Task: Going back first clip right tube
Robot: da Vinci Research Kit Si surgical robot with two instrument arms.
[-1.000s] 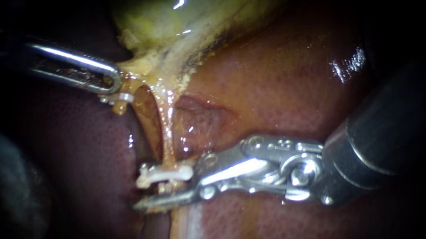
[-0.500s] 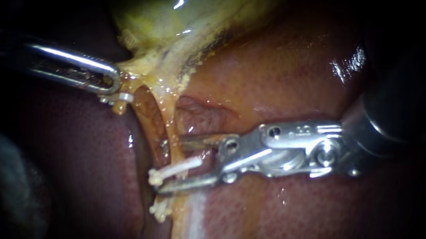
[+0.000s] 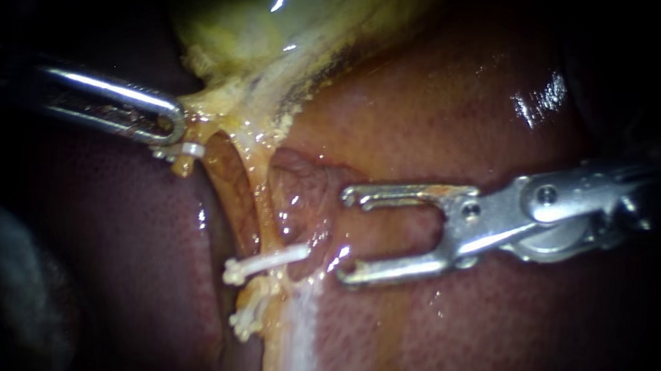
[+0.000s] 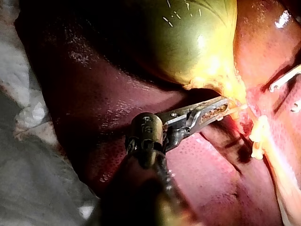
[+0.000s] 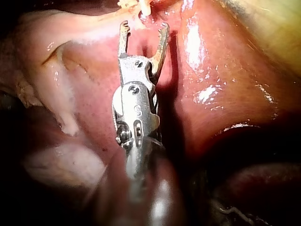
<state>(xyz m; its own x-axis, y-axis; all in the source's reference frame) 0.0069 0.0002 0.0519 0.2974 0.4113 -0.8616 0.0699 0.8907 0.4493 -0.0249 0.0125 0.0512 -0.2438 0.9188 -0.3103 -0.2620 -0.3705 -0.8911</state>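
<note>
The left instrument [image 3: 173, 126] kept its slim steel jaws shut on the gallbladder [image 3: 233, 28] at its yellow, stringy neck, with a small upper clip [image 3: 189, 151] just beside them. Across the glistening right tube [image 3: 260, 198] lay the white clip [image 3: 265, 260], now released. The right instrument [image 3: 348, 236] had backed away over the wet, speckled liver [image 3: 436, 108], its hooked jaws wide and empty. The retreat looked nearly done.

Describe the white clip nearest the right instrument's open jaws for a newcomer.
From the greenish gallbladder, follow the pale tube down over the liver. The clip is the white bar across it, directly ahead of the right instrument's open jaws; the lower clip and the small clip by the left instrument lie farther off.
</note>
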